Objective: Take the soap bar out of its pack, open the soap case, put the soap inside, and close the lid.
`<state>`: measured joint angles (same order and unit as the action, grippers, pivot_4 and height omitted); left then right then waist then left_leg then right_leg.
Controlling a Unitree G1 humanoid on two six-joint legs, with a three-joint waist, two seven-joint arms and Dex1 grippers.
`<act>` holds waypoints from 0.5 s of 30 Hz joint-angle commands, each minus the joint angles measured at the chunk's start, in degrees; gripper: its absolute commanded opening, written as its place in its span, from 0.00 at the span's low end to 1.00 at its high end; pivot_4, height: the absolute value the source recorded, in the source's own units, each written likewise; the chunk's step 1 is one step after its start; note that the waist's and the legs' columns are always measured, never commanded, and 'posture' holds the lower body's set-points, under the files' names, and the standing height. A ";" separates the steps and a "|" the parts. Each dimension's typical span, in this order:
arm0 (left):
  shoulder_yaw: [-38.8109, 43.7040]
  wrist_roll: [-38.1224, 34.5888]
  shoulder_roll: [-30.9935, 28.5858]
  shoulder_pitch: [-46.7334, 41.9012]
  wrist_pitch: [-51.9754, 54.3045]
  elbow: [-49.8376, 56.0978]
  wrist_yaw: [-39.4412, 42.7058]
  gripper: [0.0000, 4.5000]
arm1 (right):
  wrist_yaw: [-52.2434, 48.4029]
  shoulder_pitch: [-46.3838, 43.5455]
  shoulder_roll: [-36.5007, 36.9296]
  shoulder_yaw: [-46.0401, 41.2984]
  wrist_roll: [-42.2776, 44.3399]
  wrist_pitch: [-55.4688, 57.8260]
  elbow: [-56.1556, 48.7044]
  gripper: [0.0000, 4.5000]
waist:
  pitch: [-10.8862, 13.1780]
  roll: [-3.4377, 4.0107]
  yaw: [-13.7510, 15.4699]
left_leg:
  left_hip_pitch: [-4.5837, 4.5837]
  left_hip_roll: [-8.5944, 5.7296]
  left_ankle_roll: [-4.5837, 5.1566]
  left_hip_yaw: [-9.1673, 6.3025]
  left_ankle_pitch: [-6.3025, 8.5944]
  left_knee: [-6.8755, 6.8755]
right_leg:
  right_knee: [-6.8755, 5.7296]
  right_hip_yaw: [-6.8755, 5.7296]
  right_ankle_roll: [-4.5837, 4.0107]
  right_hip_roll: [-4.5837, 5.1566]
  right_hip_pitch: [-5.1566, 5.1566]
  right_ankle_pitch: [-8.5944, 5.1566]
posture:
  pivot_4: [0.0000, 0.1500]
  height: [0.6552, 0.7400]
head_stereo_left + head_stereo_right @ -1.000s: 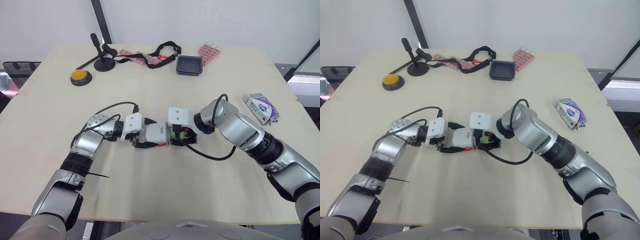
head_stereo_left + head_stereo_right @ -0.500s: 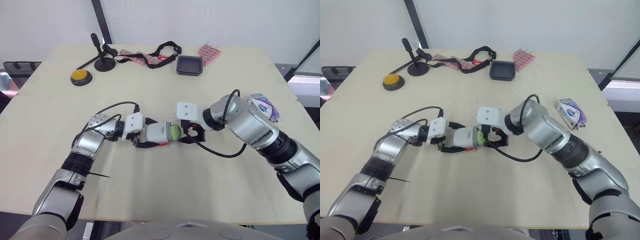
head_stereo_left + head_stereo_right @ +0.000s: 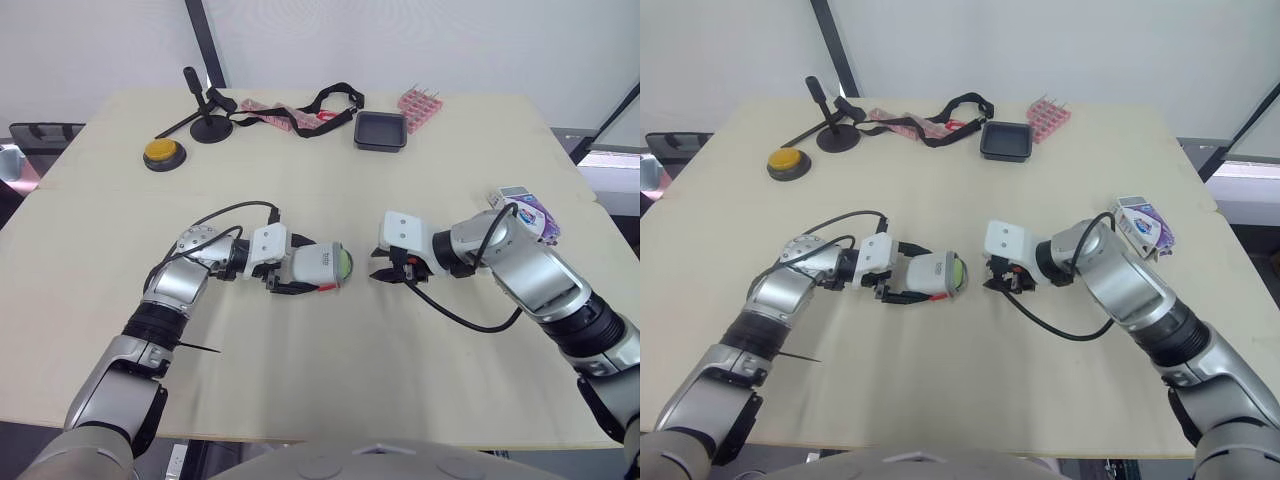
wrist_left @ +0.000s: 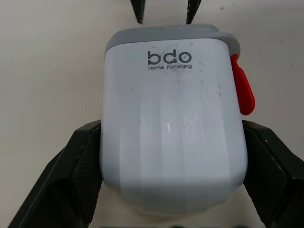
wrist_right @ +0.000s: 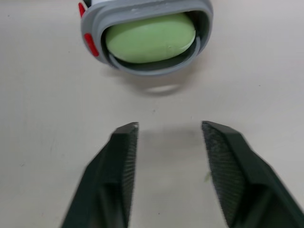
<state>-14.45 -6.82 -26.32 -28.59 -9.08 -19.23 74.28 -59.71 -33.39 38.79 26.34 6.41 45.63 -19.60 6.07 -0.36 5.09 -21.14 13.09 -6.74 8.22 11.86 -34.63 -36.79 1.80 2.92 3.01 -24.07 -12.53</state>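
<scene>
Near the desk's middle, item one: pale green oval soap bar [image 5: 149, 38], seated inside a white ribbed plastic soap case [image 3: 318, 265] with a grey rim and a red latch tab [image 4: 242, 90]. The case lies on its side, open mouth facing the right pincer, the soap's end flush with the rim. No lid over the mouth; where the lid sits cannot be told.

Risk, judged: with the mouth open and level, any downward tilt of the case could let the smooth bar slide out onto the desk. A push to shut the lid could also drive the case backward through the grip, since only two side contacts hold it.

Item two: left pincer [image 4: 171, 126], black fingers clamped on the case's two long sides.

Item three: right pincer [image 5: 169, 126], fingers spread and empty, just apart from the case mouth and aimed at it.

Item four: purple-and-white cardboard soap pack [image 3: 525, 212], lying well apart, near the right edge of the pale wooden desk [image 3: 300, 380].
</scene>
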 commanded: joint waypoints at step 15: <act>0.93 -1.54 -0.27 -0.53 0.67 3.12 -0.35 0.77 | 1.03 -3.77 -3.87 4.38 -2.88 -4.99 1.23 0.01 | 0.00 0.00 -0.11 | -0.01 0.00 0.00 0.00 0.00 0.00 | 0.00 -0.03 0.00 0.00 0.00 0.00 | 1.00 1.00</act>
<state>-14.44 -6.85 -26.31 -28.58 -8.22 -18.77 74.18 -59.03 -35.39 35.34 31.12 4.22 42.01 -18.41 6.07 -0.36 4.99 -21.15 13.09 -6.74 8.22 11.86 -34.63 -36.79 1.78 2.92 3.00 -24.07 -12.53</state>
